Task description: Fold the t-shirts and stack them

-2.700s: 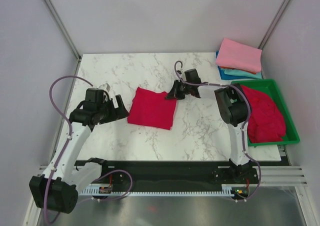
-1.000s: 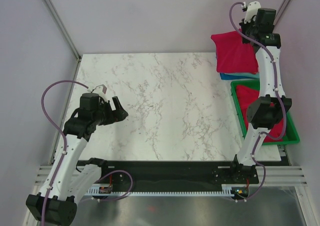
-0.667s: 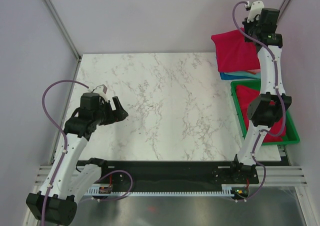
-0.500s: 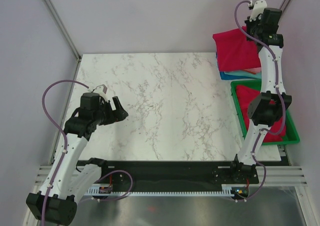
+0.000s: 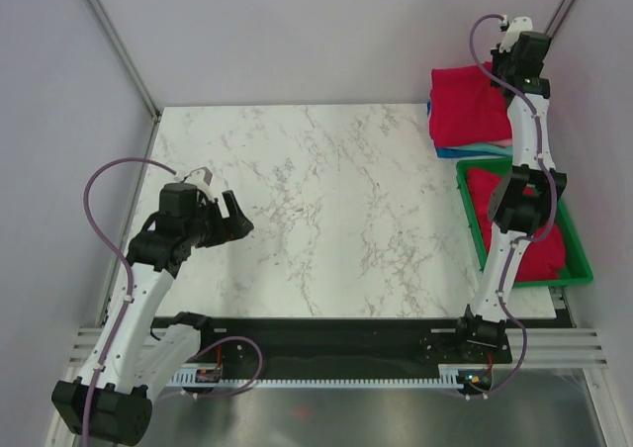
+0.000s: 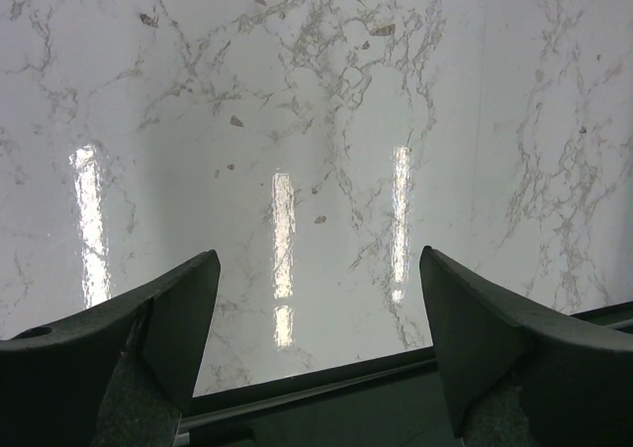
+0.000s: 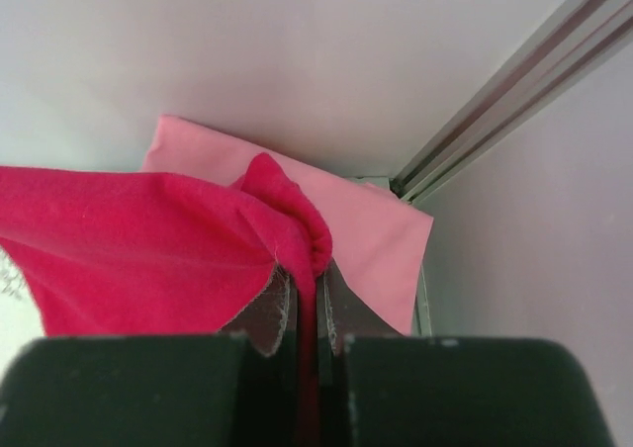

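A folded crimson t-shirt (image 5: 463, 103) hangs from my right gripper (image 5: 502, 71) at the far right corner and drapes over the stack of folded t-shirts, whose teal and blue edges (image 5: 477, 149) show beneath it. In the right wrist view the right gripper (image 7: 305, 269) is shut on a bunched edge of the red t-shirt (image 7: 148, 249), with the pink t-shirt (image 7: 371, 231) right behind it. More crumpled red t-shirts (image 5: 546, 255) lie in the green tray. My left gripper (image 5: 233, 220) hovers open over the table's left side, nothing between its fingers (image 6: 188, 304).
The green tray (image 5: 578, 269) sits along the table's right edge, just in front of the stack. The marble table (image 5: 336, 190) spreads between the two arms. Side walls and a metal corner post (image 7: 514, 81) stand close behind the stack.
The right arm has carried the red t-shirt further right and raised it over the stack. The left arm has stayed put.
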Controlling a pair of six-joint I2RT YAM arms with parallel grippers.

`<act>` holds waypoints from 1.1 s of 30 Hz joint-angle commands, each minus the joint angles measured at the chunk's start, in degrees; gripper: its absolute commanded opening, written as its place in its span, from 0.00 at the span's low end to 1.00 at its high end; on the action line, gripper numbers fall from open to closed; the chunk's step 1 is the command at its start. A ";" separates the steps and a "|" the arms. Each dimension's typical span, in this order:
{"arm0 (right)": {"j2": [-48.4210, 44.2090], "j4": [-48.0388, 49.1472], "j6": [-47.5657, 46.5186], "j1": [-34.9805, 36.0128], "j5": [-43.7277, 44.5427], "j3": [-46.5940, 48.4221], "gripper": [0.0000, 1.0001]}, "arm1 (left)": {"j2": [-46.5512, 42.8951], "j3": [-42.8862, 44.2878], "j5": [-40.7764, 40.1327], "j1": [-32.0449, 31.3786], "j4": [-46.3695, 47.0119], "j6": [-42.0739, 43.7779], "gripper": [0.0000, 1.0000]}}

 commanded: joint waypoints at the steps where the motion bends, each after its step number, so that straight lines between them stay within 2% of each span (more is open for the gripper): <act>1: 2.43 8.00 3.06 -0.95 4.63 4.05 0.00 | -0.20 -0.11 -1.17 -0.11 2.16 -0.60 0.89; 12: 9.03 16.61 4.65 -2.27 10.97 5.19 0.00 | -0.72 -0.11 -1.87 -0.11 2.07 -0.68 0.89; 22: 15.88 21.28 4.73 -3.77 10.54 4.05 0.00 | -1.08 -0.11 -2.23 -0.11 2.15 -0.77 0.89; 25: 17.82 21.71 5.00 -3.77 10.37 3.79 0.06 | -1.07 -0.19 -2.23 -0.11 2.07 -0.77 0.89; 26: 18.17 21.89 5.17 -3.77 10.45 3.70 0.09 | -1.08 -0.19 -2.23 -0.11 2.07 -0.77 0.89; 29: 18.61 23.03 6.05 -3.77 10.37 3.61 0.36 | -0.99 -0.19 -2.31 -0.11 2.07 -0.77 0.89; 30: 18.53 23.64 6.31 -3.77 10.63 3.70 0.55 | -0.90 -0.19 -2.31 -0.11 2.07 -0.77 0.89; 32: 18.00 24.53 7.45 -3.77 11.07 3.79 0.77 | -0.99 -0.19 -2.40 -0.11 2.07 -0.77 0.89; 33: 17.30 24.96 7.72 -3.77 11.33 3.79 0.93 | -1.07 -0.19 -2.32 -0.11 1.98 -0.77 0.89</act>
